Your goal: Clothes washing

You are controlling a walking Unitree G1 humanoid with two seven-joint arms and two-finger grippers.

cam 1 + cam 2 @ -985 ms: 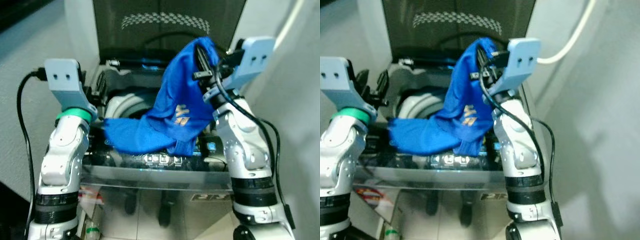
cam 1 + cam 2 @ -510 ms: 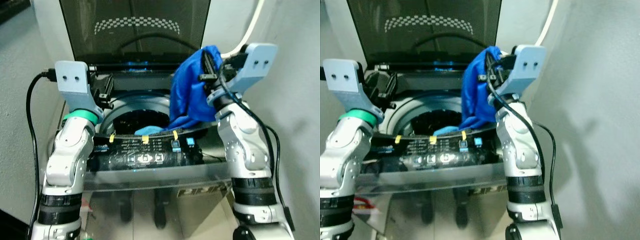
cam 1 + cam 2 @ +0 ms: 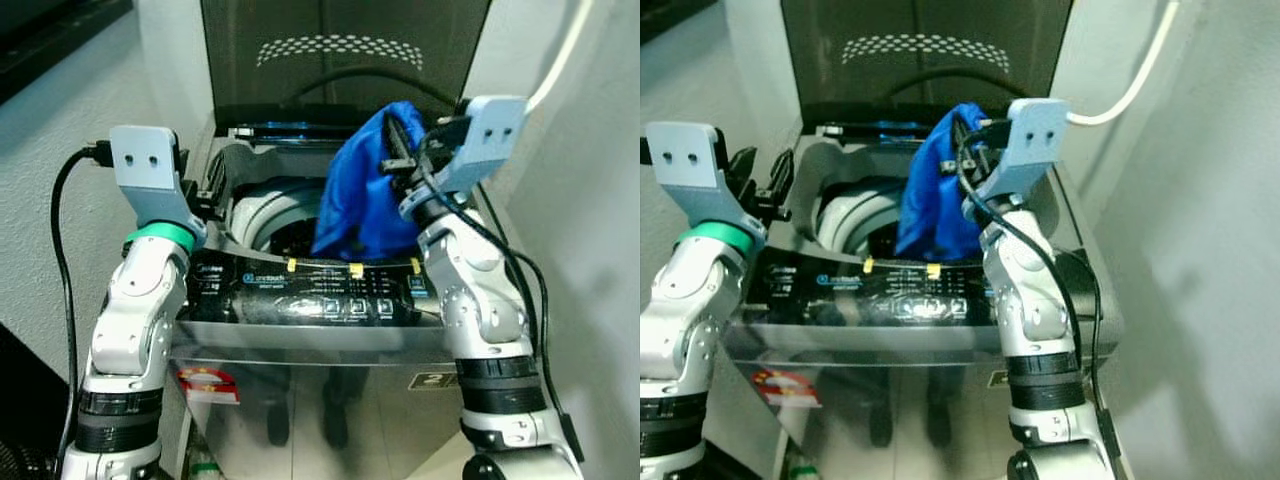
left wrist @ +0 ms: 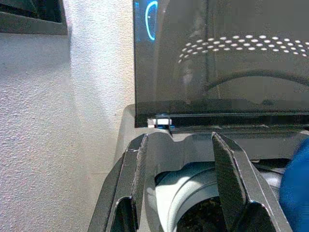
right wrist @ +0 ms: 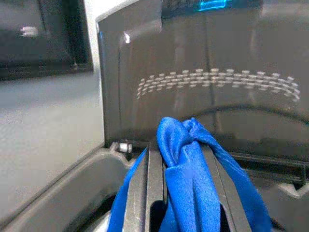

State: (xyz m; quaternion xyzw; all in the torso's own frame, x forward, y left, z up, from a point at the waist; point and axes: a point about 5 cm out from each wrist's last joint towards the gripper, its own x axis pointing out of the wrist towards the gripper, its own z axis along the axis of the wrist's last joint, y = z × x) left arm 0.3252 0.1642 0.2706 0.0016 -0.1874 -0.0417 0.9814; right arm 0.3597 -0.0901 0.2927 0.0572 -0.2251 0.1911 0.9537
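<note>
A blue garment [image 3: 365, 195] hangs bunched from my right gripper [image 5: 182, 147], which is shut on its top fold. The cloth's lower end dangles over the right side of the drum opening [image 3: 275, 215] of a top-loading washing machine whose dark lid [image 3: 345, 50] stands raised. My left gripper [image 3: 760, 175] is open with nothing between its fingers [image 4: 135, 159], held at the left rim of the opening. The black control panel [image 3: 310, 295] runs along the machine's front edge, below both grippers.
A white wall [image 3: 60, 180] stands close on the left and another wall [image 3: 1200, 200] close on the right. A white hose [image 3: 1130, 90] runs up behind the right arm. A red label [image 3: 205, 385] sits on the machine's shiny front.
The garment no longer drapes left across the control panel; it has been drawn up and hangs bunched over the drum's right side. The camera view shifted. The left gripper stays open.
</note>
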